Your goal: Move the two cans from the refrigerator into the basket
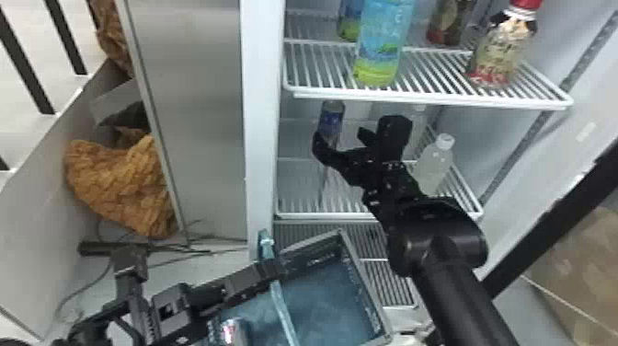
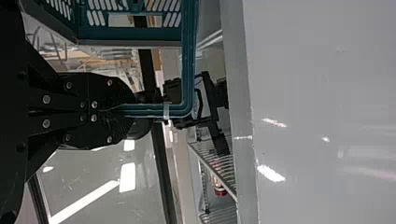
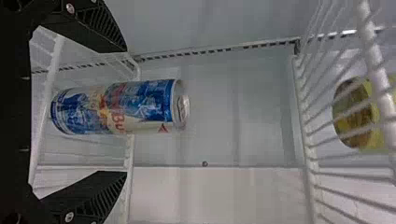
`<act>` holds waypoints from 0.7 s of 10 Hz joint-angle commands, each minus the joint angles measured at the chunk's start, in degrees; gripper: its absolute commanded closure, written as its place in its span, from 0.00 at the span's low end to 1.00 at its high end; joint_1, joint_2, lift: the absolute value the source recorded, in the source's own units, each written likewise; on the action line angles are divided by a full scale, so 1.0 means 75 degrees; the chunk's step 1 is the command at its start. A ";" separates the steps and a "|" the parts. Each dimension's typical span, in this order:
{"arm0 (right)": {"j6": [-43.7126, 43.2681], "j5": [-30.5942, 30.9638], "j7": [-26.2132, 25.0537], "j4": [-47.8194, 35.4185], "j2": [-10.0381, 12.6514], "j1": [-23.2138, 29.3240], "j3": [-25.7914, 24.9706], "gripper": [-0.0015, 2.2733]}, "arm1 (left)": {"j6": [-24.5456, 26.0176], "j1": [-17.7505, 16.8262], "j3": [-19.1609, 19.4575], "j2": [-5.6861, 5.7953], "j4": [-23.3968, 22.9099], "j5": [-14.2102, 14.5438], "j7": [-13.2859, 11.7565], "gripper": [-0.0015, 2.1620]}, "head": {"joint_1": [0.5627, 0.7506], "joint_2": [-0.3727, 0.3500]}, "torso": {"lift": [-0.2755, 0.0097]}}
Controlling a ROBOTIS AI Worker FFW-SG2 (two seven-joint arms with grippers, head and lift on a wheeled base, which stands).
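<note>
My right gripper (image 1: 356, 138) is inside the refrigerator, its fingers spread. One blue and silver can (image 1: 331, 118) stands on the middle shelf near its left finger. In the right wrist view that can (image 3: 114, 107) is upright between the open fingers of the right gripper (image 3: 125, 111), with a gap on both sides. The left gripper (image 1: 273, 268) is shut on the handle of the teal basket (image 1: 317, 260), as the left wrist view shows with the gripper (image 2: 114, 111) around the handle (image 2: 154, 111). Another can (image 1: 232, 332) lies in the basket, at the head view's bottom edge.
Bottles (image 1: 384, 43) stand on the upper shelf (image 1: 427, 95), above the right gripper. A pale bottle (image 1: 434, 163) is on the middle shelf, right of that gripper. The refrigerator's white side frame (image 1: 262, 119) rises left of the shelves.
</note>
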 commanded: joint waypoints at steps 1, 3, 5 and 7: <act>0.0000 0.0103 -0.0047 0.0269 0.0000 -0.0182 0.0080 0.04 | 0.0000 -0.0014 -0.0016 0.0015 0.0006 0.0002 -0.0001 0.56 | 0.70 0.33 | 0.20; 0.0000 0.0210 -0.0187 0.0419 0.0011 -0.0314 0.0080 0.04 | 0.0000 -0.0014 -0.0031 0.0015 0.0043 0.0002 -0.0001 0.56 | 0.70 0.33 | 0.20; 0.0000 0.0454 -0.0246 0.0831 0.0023 -0.0670 0.0080 0.04 | 0.0000 -0.0052 -0.0046 0.0015 0.0062 0.0002 -0.0001 0.56 | 0.70 0.32 | 0.20; 0.0000 0.0560 -0.0340 0.1075 0.0047 -0.0876 0.0125 0.04 | 0.0000 -0.0070 -0.0061 0.0015 0.0081 0.0002 -0.0001 0.56 | 0.70 0.32 | 0.20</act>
